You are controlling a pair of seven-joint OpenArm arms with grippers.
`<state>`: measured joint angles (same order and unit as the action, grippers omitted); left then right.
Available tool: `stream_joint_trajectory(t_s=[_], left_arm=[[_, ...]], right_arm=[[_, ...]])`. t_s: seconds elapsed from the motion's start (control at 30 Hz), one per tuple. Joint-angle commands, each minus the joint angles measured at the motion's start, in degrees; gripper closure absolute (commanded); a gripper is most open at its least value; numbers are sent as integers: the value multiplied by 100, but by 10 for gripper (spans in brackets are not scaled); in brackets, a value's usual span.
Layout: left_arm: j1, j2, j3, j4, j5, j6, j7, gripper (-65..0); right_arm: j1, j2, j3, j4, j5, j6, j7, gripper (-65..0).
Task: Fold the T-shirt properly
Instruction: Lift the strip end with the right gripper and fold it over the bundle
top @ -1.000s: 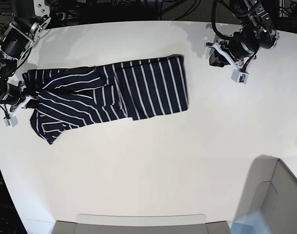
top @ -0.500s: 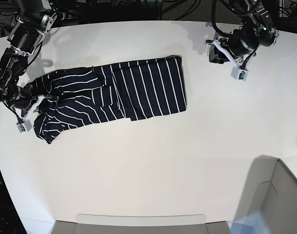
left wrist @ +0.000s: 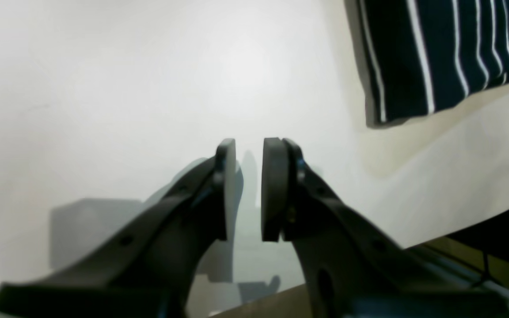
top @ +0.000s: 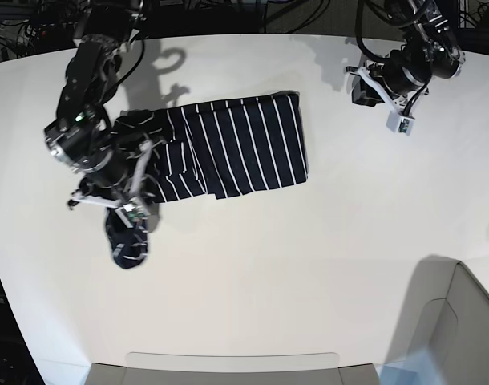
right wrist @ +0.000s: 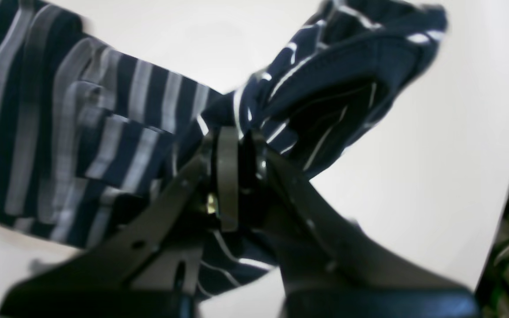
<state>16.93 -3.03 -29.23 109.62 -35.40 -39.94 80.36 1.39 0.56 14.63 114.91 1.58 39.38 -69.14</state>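
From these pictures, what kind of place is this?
Probably a robotics lab bench, not a home. A bare white table carries only a striped T-shirt, two robot arms work over it, and tangled cables run along the dark far edge.

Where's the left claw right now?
In the base view, the left claw is at the table's upper right, empty and off to the right of the T-shirt.

Right pincer clamped on bunched T-shirt — blurred, apparently lifted.
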Motion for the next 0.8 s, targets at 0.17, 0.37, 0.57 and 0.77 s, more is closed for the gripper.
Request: stream_joint_trajectory(t_s=[0.17, 0.37, 0.57, 0.77], left_arm=[[-27, -53, -545, 75, -78, -6, -36, -102], [-18, -53, -633, 75, -78, -6, -36, -102], [-18, -53, -633, 66, -78, -6, -36, -102], [-36, -53, -615, 5, -78, -6, -36, -102]], right_arm=[[-249, -447, -1292, 337, -884, 62, 194, 0], [-398, -544, -2646, 337, -1341, 62, 194, 0], [-512, -693, -3912, 337, -2053, 62, 194, 0], [-372, -869, -4501, -120, -2325, 62, 202, 0]])
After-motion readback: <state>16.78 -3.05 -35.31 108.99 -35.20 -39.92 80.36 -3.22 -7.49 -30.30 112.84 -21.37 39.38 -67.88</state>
